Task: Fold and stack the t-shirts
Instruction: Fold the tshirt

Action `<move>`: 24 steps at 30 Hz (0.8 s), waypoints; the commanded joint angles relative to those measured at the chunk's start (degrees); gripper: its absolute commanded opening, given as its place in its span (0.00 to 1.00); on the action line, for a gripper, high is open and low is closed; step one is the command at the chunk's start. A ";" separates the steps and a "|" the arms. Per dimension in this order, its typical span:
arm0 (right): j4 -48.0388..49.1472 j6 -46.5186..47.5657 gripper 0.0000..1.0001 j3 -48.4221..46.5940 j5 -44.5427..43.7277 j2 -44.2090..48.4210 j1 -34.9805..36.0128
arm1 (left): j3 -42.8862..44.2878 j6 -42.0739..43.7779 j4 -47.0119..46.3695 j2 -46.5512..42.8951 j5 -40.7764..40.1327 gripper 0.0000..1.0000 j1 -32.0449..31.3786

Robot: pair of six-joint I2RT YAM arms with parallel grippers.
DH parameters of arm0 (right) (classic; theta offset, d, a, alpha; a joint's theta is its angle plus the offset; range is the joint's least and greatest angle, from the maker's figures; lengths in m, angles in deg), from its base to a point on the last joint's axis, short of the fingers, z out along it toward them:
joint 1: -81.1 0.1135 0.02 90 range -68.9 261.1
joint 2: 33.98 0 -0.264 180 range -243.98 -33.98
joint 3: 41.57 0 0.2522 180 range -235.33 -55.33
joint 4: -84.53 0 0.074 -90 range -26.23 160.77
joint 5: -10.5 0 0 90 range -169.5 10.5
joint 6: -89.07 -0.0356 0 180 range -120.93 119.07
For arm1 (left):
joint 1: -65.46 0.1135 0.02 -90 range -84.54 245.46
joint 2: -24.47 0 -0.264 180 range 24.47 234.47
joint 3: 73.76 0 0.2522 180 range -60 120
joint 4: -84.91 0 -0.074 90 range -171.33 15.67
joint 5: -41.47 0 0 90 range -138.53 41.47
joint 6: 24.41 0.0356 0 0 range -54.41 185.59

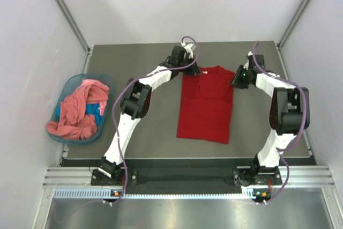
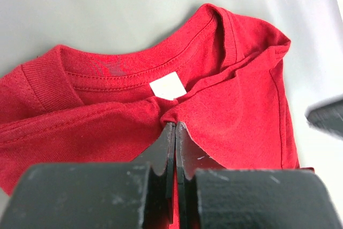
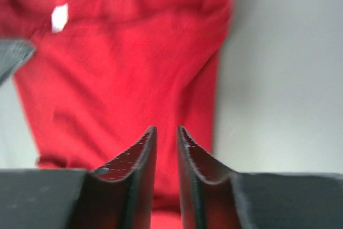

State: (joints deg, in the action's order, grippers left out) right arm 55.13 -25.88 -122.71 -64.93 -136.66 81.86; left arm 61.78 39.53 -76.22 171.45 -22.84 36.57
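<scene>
The deep red t-shirt (image 1: 205, 105) lies flat in the middle of the grey desk (image 1: 144, 132). Its sides are folded in, so it forms a long rectangle with the collar at the far end and the hem toward the arm bases. The small white neck label (image 2: 168, 86) shows inside the collar.

The left pincer (image 2: 175, 132) is at the collar's left side. Its jaws are pressed together on a pinch of red cloth just below the label, and the fabric puckers into folds around the tips. The right pincer (image 3: 166, 132) is at the shirt's far right edge, near the shoulder. Its jaws stand a narrow gap apart and red cloth is visible through the gap. The right wrist view is blurred, so I cannot tell whether any fabric is caught between them.

Well apart, at the desk's left edge, the salmon-pink t-shirt (image 1: 77, 108) is heaped in a teal basket (image 1: 109, 100) and spills over its near rim.
</scene>
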 commanded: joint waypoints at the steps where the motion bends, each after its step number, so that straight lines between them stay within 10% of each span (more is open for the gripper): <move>1: 3.33 -0.45 0.20 -6.01 -2.26 -4.02 -2.42 | -0.49 -0.57 -4.66 -5.03 -0.56 0.00 0.67; 24: 6.58 -7.74 0.21 -17.70 -4.38 -17.20 -3.57 | -0.92 -2.06 -7.56 -3.63 2.08 0.00 1.11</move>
State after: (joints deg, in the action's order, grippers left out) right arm 59.15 -32.35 -137.16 -69.10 -152.00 78.69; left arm 61.36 37.80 -79.06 171.23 -21.60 37.03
